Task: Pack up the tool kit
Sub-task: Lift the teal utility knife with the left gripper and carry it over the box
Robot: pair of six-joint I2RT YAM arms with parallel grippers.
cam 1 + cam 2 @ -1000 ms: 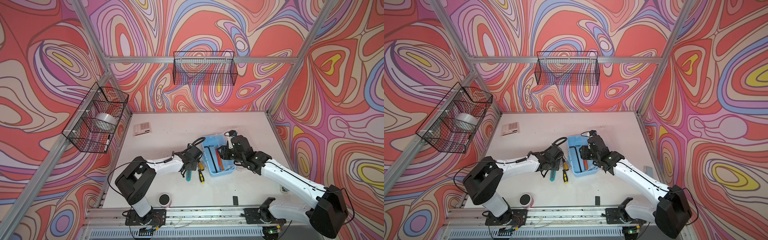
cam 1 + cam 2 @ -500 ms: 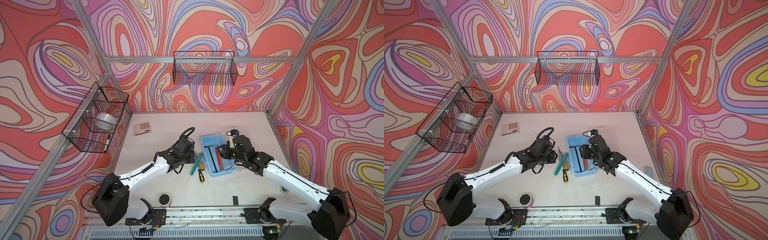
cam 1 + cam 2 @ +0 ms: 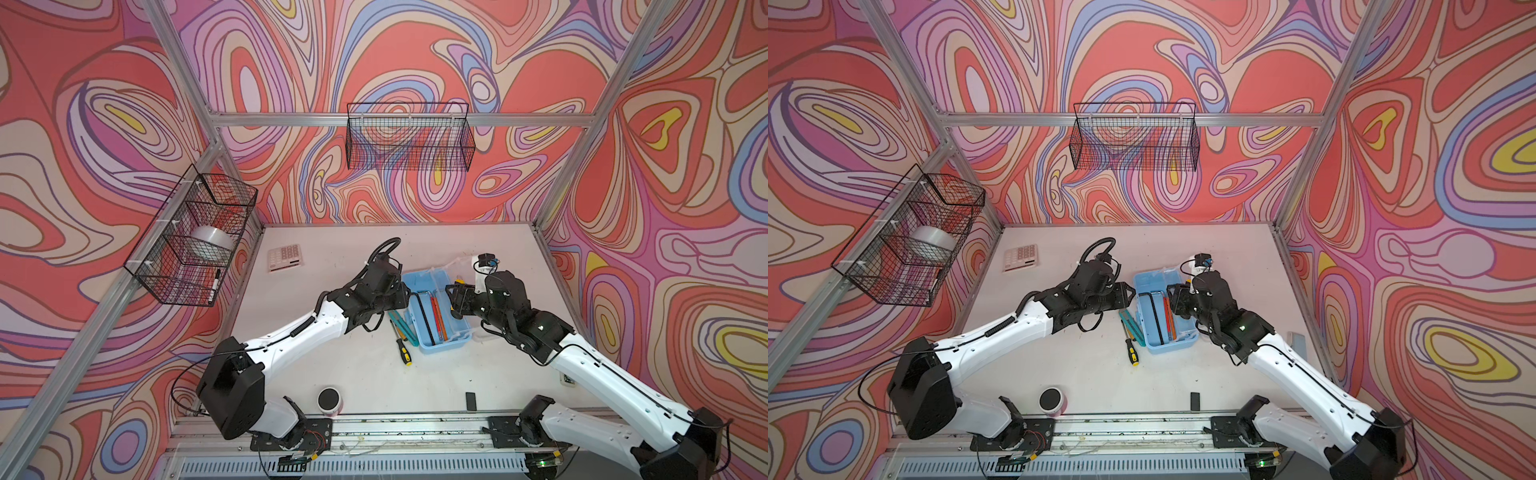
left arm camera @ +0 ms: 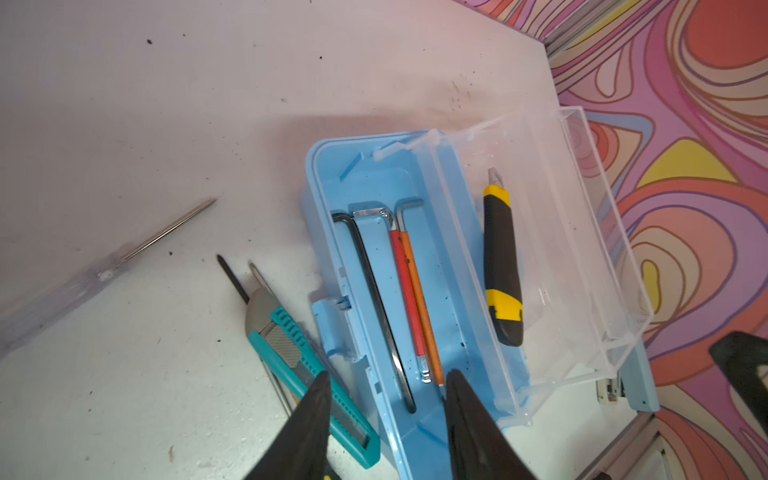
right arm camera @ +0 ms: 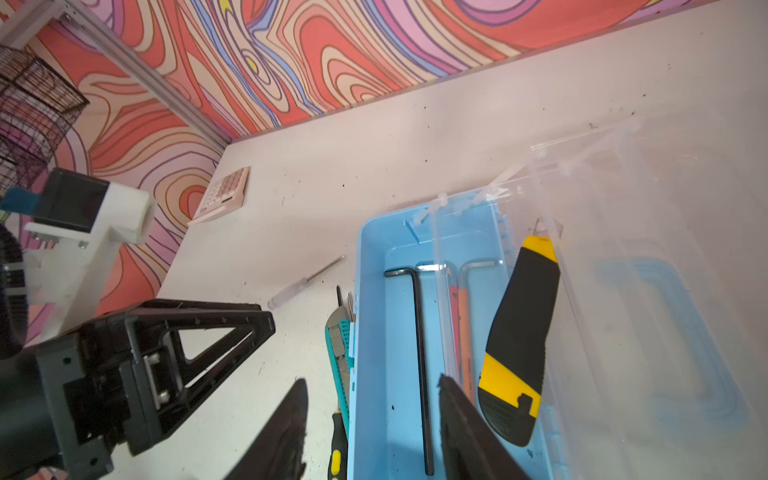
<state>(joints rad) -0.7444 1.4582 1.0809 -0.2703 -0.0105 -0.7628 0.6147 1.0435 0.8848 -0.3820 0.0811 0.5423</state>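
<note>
Fingers (image 4: pixel 311 415) of my left gripper (image 4: pixel 386 374) stood spread with nothing between them, above one end of the light blue rectangular plastic case (image 4: pixel 365 178). One tip hung over the teal utility knife (image 4: pixel 299 353) and the other over the case floor, near the ends of the hex keys; I could not tell whether it touched them. My right gripper (image 5: pixel 372 379) was parted in the same way and held nothing, with the case's long outer wall showing between its fingers (image 5: pixel 461 419) in the wrist view. Inside the case, a black hex key (image 4: pixel 374 291), a red-sleeved hex key (image 4: pixel 409 291) and an orange-sleeved hex key (image 4: pixel 424 311) lay lengthwise, side by side. The clear lid (image 4: pixel 582 249) was folded back and open, and the yellow-and-black utility knife (image 4: pixel 500 266) lay on its side of the hinge. The teal knife rested on the white table (image 4: pixel 166 83) just beside the case's latch wall. A yellow-and-black-handled screwdriver (image 3: pixel 403 352) lay near it, and a clear-handled screwdriver (image 4: pixel 104 270) lay farther off. The case sat mid-table between my two arms. A pale blue stapler (image 4: pixel 636 382) lay beyond the lid, and a pink-and-white calculator (image 3: pixel 284 257) sat well apart, toward the far left corner.
</note>
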